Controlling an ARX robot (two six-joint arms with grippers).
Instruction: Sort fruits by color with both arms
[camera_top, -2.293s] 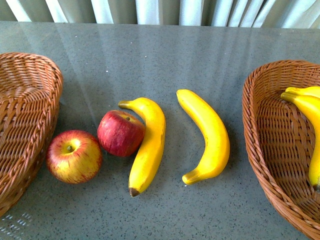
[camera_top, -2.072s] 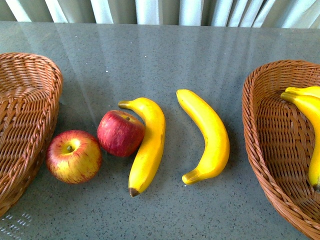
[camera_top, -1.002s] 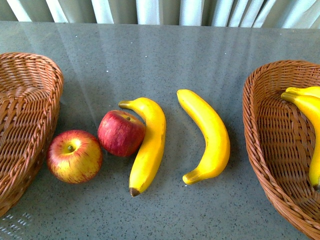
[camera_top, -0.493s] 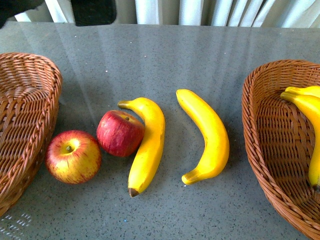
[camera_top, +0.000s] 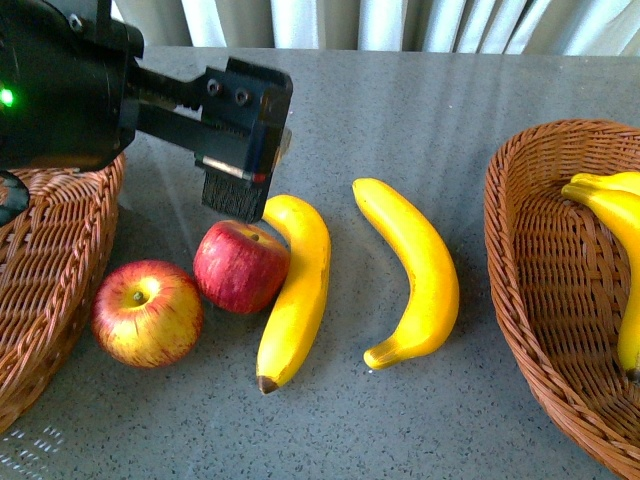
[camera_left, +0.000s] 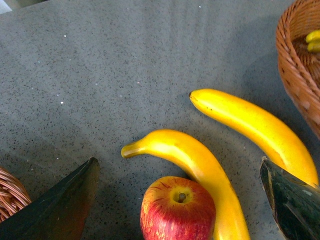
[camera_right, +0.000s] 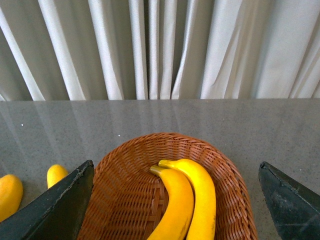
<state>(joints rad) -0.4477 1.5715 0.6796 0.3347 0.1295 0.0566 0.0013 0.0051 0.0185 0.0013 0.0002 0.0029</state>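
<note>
The black left hand (camera_top: 238, 192), jaws spread wide, is being held over the round dark-red apple (camera_top: 241, 266) left of centre on the grey speckled counter (camera_top: 420, 110). The long yellow banana (camera_top: 292, 290) touching it is risking being pinched or knocked along.

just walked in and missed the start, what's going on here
A two-armed robot is sorting fruit by color. Its left end effector hovers open above the darker red apple, which sits against a banana. A second apple and another banana also lie on the table. Two bananas already sit in the right basket, and the right end effector, open, faces it. Nothing is gripped yet.
</note>
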